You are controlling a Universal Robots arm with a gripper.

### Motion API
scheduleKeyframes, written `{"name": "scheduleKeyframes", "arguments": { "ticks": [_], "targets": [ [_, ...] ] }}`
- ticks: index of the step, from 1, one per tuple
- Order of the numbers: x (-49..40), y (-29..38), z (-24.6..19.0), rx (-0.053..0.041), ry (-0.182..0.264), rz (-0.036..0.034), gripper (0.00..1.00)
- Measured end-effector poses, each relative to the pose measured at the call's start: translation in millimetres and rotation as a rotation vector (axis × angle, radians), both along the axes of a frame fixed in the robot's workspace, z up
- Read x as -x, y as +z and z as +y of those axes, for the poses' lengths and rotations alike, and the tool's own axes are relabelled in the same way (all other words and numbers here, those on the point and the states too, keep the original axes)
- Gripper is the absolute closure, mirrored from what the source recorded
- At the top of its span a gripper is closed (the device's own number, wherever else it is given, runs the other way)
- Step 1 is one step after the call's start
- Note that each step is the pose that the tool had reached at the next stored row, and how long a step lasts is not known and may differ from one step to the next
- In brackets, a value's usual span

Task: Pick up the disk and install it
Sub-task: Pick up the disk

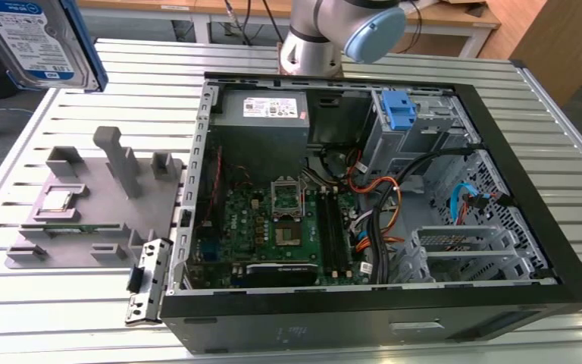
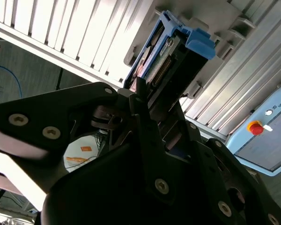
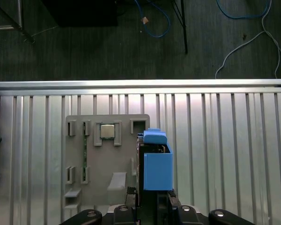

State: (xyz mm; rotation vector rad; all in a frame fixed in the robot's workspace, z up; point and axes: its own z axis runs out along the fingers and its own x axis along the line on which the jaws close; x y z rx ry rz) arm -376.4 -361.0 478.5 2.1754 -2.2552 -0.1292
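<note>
Gripper [image 2: 145, 98] clamps disk [image 2: 171, 56]; exterior view shows label [image 1: 39, 34], first wrist view rail [image 3: 158, 171].

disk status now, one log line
disk: held off the table | gripper: shut on disk | computer case: open, disk not yet in

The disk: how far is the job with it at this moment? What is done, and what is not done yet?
Done: the pick-up. The disk is up in the air, clear of the table, at the exterior view's left. In hand: both wrist views show the hand shut on the disk's lower end. Left: the installing, since the disk is outside the open computer case.
</note>
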Motion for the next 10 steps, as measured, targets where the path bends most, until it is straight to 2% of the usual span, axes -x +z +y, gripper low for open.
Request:
{"name": "scheduleKeyframes", "arguments": {
  "ticks": [10],
  "targets": [
    [-14.6, 0.0, 0.0, -0.0001, 0.0, 0.003, 0.65]
  ]
}}
